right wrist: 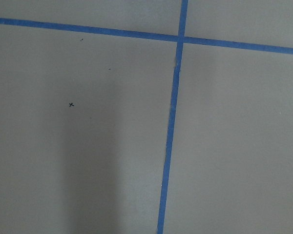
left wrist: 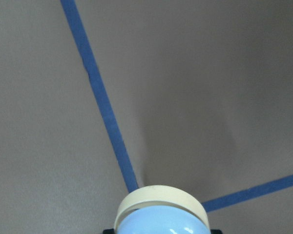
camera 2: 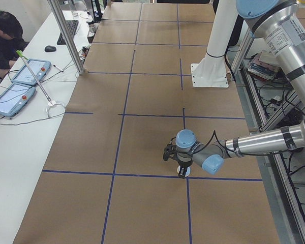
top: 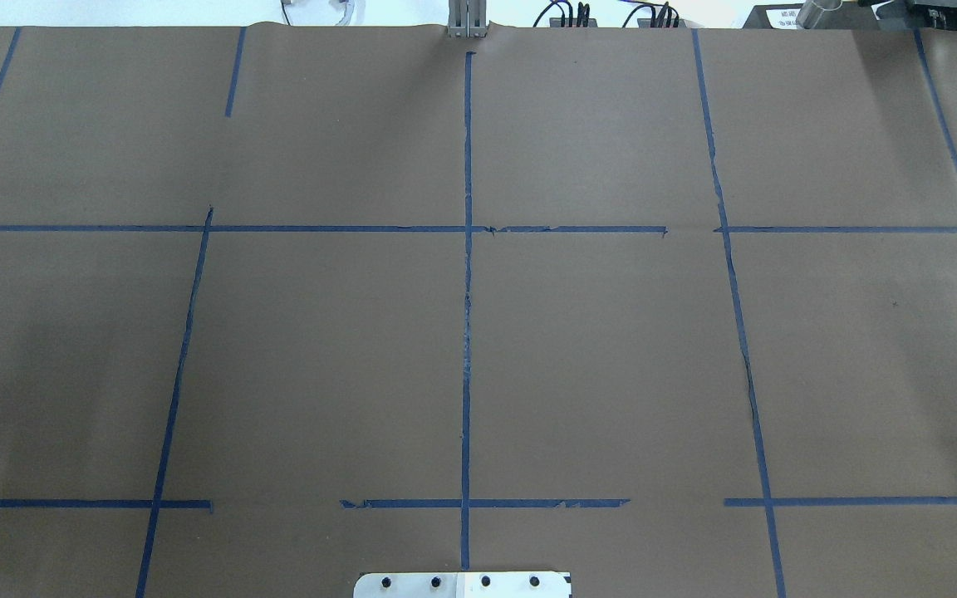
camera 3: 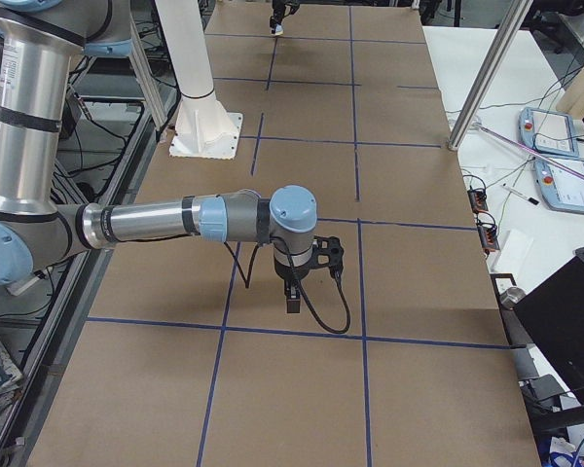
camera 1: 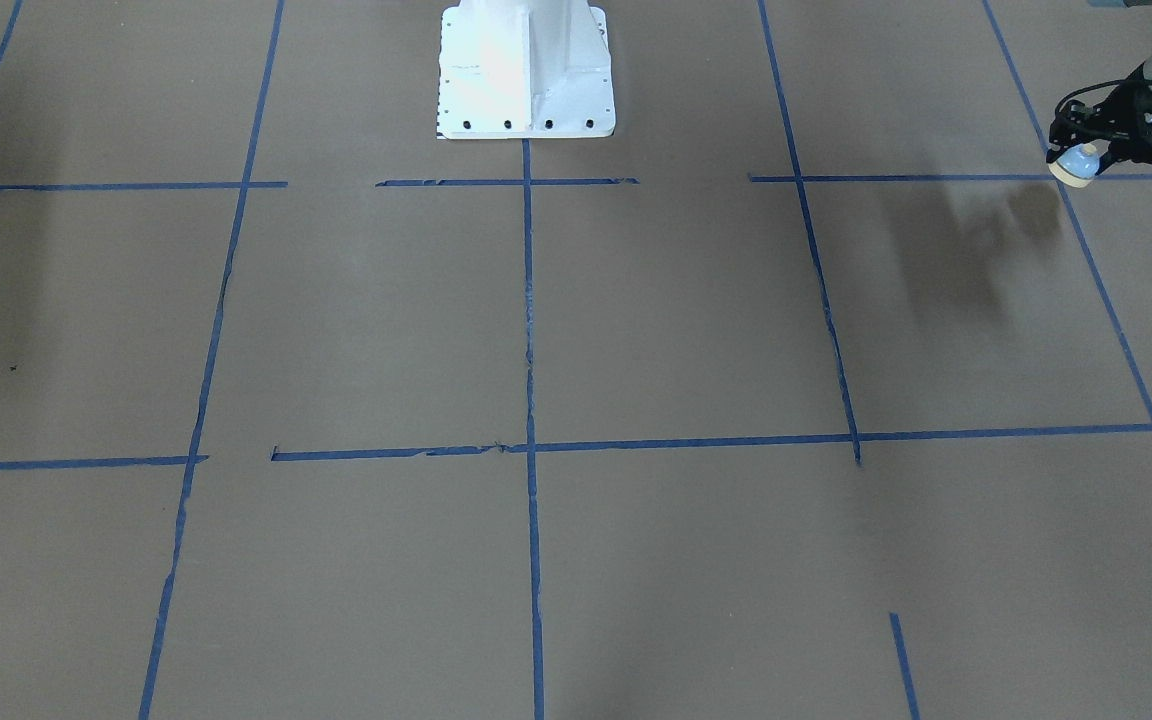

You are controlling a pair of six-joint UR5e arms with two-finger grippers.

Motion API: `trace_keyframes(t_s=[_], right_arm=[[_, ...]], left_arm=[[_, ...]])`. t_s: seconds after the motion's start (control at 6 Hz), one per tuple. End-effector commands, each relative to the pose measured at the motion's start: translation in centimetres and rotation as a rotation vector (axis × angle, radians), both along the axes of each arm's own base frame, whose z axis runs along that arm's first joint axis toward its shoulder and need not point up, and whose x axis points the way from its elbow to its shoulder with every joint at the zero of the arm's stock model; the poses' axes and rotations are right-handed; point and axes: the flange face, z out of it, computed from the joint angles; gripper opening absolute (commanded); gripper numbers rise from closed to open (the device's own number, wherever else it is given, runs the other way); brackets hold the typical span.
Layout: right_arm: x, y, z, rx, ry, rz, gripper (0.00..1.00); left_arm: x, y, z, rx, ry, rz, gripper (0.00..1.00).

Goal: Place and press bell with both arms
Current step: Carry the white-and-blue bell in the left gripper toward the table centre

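My left gripper (camera 1: 1086, 150) is at the table's left end, near the robot's side. It is shut on the bell (camera 1: 1076, 165), which has a light-blue dome and a tan base rim. The bell hangs tilted just above the brown paper, over a crossing of blue tape lines. The left wrist view shows the bell (left wrist: 161, 214) at its bottom edge, base rim away from the camera. The exterior left view shows the bell (camera 2: 184, 173) under the near arm. My right gripper (camera 3: 292, 297) points down over the paper at the table's right end. Only the exterior right view shows it, so I cannot tell whether it is open or shut.
The white bolted pedestal (camera 1: 526, 70) stands at the middle of the robot's side. Blue tape lines (top: 467, 332) divide the brown paper into squares. A small x mark (right wrist: 72, 104) lies under the right wrist. An operator (camera 2: 5, 40) and tablets sit at the side table past a metal post (camera 2: 66, 35).
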Motion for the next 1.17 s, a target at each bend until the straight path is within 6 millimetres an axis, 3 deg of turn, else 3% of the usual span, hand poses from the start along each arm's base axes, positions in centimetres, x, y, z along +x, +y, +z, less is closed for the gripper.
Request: trace_keyframes(t_s=[0.0,0.33,0.5,0.67,0.83,1.0], right_arm=[[0.0,0.1,0.0,-0.004,-0.003,0.002,1.0],[0.0,0.0,0.1,-0.007,-0.002,0.003,1.0],[0.0,0.0,0.1,-0.007,-0.002,0.003,1.0],[0.0,0.0,0.1,-0.007,-0.002,0.003,1.0],[0.0,0.0,0.2,-0.007,-0.001,0.002,1.0],[0.0,0.0,0.3,-0.009,-0.001,0.002,1.0]], left_arm=[[2.0,-5.7,-9.1,-0.02,0.042,-0.131,0.06],[7.6,-14.2,-20.9,-0.088,0.054,-0.209,0.06],[11.0,-18.7,-27.8,-0.119,0.057,-0.232,0.06],[17.1,-20.3,-35.2,-0.165,0.046,-0.208,0.06],[24.7,-19.5,-40.9,-0.248,0.026,-0.208,0.06],[30.8,-19.8,-44.6,-0.283,0.018,-0.252,0.06]])
